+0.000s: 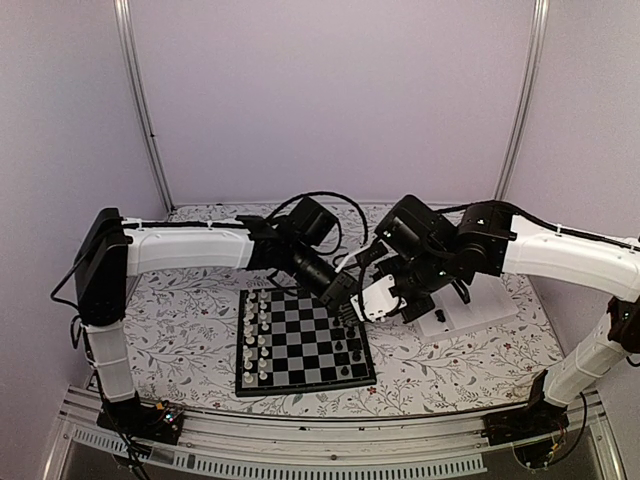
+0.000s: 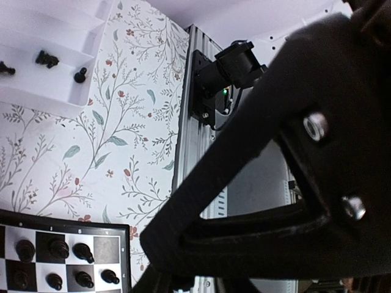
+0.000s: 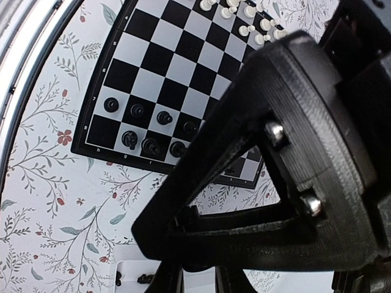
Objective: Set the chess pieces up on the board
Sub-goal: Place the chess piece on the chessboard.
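The board (image 1: 300, 345) lies at the table's front centre. Several black chess pieces (image 1: 345, 352) stand in its two right-hand columns, and they show in the left wrist view (image 2: 58, 249) and the right wrist view (image 3: 137, 111). More black pieces (image 2: 46, 58) lie in the white tray (image 2: 55, 91). My left gripper (image 1: 341, 292) hovers over the board's far right corner; its fingertips are hidden. My right gripper (image 1: 372, 300) is close beside it, between board and tray. Its fingers (image 3: 174, 282) are nearly closed.
White chessmen (image 1: 256, 330) fill the board's two left columns. The white ridged tray (image 1: 470, 315) sits right of the board under the right arm. The two arms nearly touch above the board's far right corner. The aluminium rail (image 2: 189, 152) runs along the table's near edge.
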Controlling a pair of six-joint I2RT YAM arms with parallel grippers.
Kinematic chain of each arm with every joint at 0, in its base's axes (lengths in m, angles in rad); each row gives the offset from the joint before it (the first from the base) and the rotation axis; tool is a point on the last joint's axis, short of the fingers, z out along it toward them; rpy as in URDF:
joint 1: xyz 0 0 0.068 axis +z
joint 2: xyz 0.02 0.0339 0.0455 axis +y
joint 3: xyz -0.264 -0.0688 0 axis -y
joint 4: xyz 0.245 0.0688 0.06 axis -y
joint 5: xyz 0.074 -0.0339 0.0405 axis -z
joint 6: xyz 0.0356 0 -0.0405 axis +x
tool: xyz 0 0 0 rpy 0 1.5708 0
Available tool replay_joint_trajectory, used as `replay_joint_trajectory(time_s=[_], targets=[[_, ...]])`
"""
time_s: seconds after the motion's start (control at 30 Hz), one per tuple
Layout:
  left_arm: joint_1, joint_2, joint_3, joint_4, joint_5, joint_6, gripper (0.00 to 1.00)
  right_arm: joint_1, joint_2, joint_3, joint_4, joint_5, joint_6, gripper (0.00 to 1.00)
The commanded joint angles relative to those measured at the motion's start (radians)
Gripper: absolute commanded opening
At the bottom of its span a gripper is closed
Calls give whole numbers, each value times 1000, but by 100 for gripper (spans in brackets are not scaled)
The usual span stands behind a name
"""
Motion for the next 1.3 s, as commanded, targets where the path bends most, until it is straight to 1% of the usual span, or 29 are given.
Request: replay_joint_trajectory(time_s=[0.0, 0.17, 0.23, 0.33, 0.43, 0.5, 0.53, 0.63, 0.77, 0.97, 1.27], targets=[[30, -55, -5, 1, -48, 30, 30, -28, 8, -19, -5, -39, 23, 9], [34, -203, -156, 67, -181, 46, 37, -161, -20, 22, -13, -280, 94, 9], [34, -282, -237, 143, -260, 43, 37, -226, -33, 24, 1, -404, 139, 8], [25, -402, -360, 289, -442, 49, 38, -327, -44, 22, 32, -606, 217, 8], [-25, -493, -433, 440, -668, 144, 40, -392, -41, 12, 75, -810, 285, 8], [-68, -535, -462, 530, -771, 223, 42, -425, -27, 8, 102, -947, 344, 8], [-82, -543, -470, 570, -798, 255, 42, -437, -19, 11, 109, -1012, 370, 9], [-104, -538, -465, 644, -807, 320, 43, -464, 13, 21, 119, -1175, 428, 9], [-120, -502, -433, 665, -754, 366, 45, -489, 36, 35, 130, -1282, 473, 9], [-132, -466, -413, 680, -701, 371, 45, -497, 56, 51, 129, -1318, 489, 10], [-134, -430, -378, 684, -644, 366, 40, -499, 61, 37, 130, -1318, 485, 11]])
